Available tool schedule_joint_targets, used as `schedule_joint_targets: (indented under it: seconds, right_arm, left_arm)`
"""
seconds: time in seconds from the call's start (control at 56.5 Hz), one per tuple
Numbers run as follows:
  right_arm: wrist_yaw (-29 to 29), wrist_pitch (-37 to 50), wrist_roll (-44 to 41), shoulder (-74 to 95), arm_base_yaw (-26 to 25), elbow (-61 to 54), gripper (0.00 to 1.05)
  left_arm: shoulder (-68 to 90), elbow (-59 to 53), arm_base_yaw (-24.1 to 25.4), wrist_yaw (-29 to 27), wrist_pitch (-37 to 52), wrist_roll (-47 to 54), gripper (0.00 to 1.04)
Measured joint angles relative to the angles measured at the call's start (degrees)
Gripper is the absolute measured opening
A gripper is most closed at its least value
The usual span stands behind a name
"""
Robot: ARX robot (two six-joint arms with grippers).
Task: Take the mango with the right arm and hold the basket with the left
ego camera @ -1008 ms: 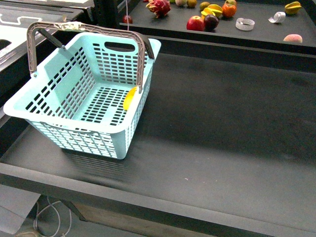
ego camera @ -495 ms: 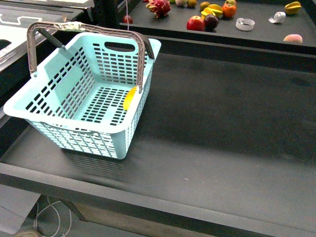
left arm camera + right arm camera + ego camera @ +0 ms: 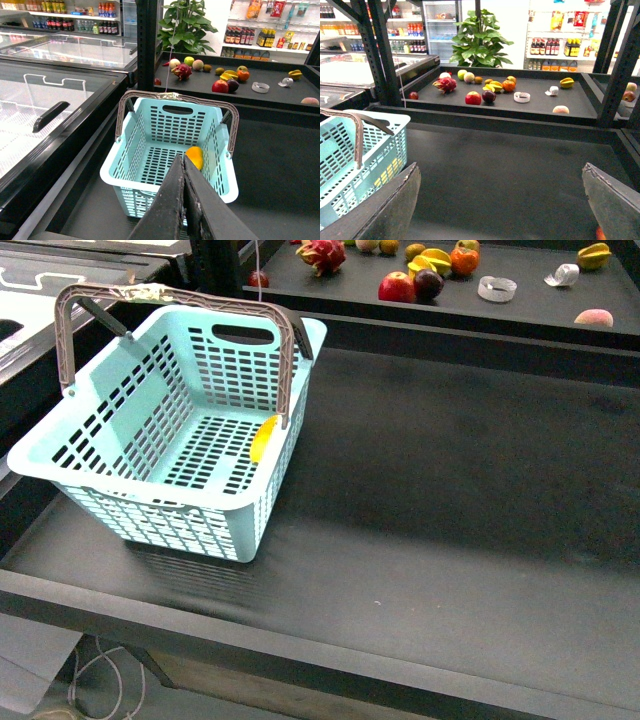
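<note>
The turquoise basket stands at the left of the black table, both grey-brown handles raised. Inside it, against the right-hand wall, lies the yellow-orange mango. The left wrist view looks down into the basket and onto the mango. My left gripper is shut with nothing in it and hovers in front of the basket's near rim. My right gripper is open and empty over bare table, to the right of the basket. Neither arm shows in the front view.
A raised back shelf holds loose fruit: a dragon fruit, a red apple, a star fruit, a peach and a tape roll. A glass-topped freezer lies left of the table. The black tabletop stretches right of the basket.
</note>
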Motion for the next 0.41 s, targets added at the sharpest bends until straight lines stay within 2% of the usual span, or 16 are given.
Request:
schedule_joint_targets:
  seconds: [0.407]
  right_arm:
    - [0.0, 0.0, 0.0, 0.0, 0.0, 0.0, 0.96]
  left_arm:
    - [0.0, 0.0, 0.0, 0.0, 0.0, 0.0, 0.02]
